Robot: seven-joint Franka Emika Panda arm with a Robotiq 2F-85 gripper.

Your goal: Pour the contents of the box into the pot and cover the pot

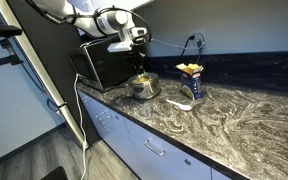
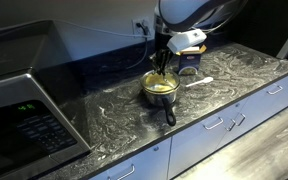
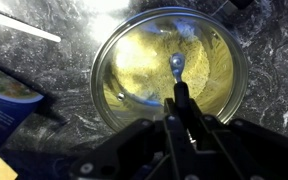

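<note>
The steel pot (image 2: 160,92) stands on the marbled counter, its dark handle (image 2: 169,113) pointing toward the front edge. In the wrist view a round glass lid (image 3: 134,60) with a metal rim lies over it, and the yellow contents (image 3: 144,70) show through the glass. My gripper (image 3: 181,108) hangs straight above the pot (image 1: 142,88), shut on the lid's dark knob (image 3: 181,95). I cannot tell whether the lid rests fully on the rim. The blue box (image 1: 191,82) stands upright just beyond the pot, also visible as the box (image 2: 189,62) and the box (image 3: 9,100).
A white flat utensil (image 2: 199,81) lies on the counter beside the pot. A microwave (image 2: 24,105) fills one end of the counter. A wall socket with a cable (image 1: 194,40) is behind the box.
</note>
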